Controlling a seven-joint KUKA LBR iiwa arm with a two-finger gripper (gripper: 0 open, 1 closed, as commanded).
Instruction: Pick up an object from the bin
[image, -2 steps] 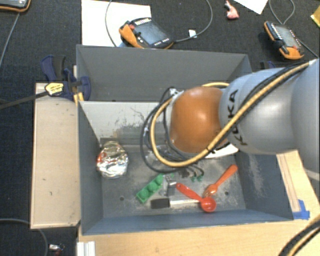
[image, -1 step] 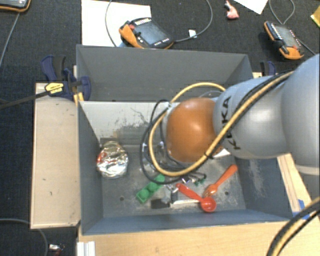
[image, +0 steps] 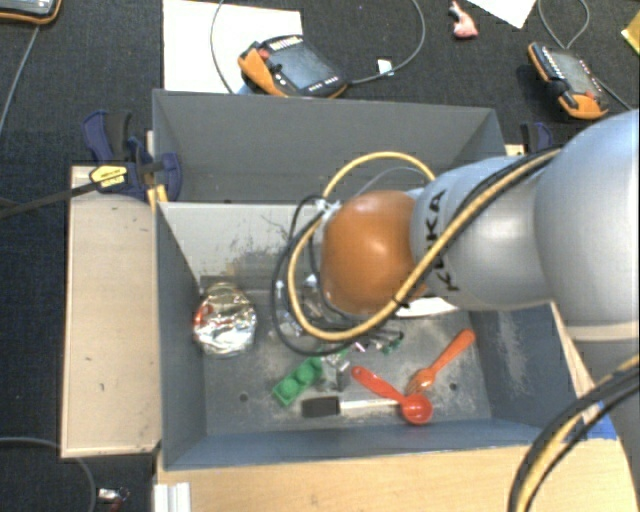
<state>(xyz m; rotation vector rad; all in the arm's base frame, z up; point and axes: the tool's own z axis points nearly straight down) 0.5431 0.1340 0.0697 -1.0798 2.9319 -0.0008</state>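
My gripper (image: 333, 365) hangs low in the middle of the bin, mostly covered by the orange dome on the wrist. Its lower end sits just right of a small green block (image: 298, 382) near the front wall. Right below it lies a black-headed tool with a white handle (image: 335, 406). A red spoon (image: 395, 396) lies to its right, bowl toward the front wall. I cannot see anything held.
A crumpled silver foil ball (image: 224, 318) rests at the left side of the bin. An orange spoon (image: 441, 361) lies at the right, slanting up toward the right wall. The arm and its yellow cable cover the bin's middle and right.
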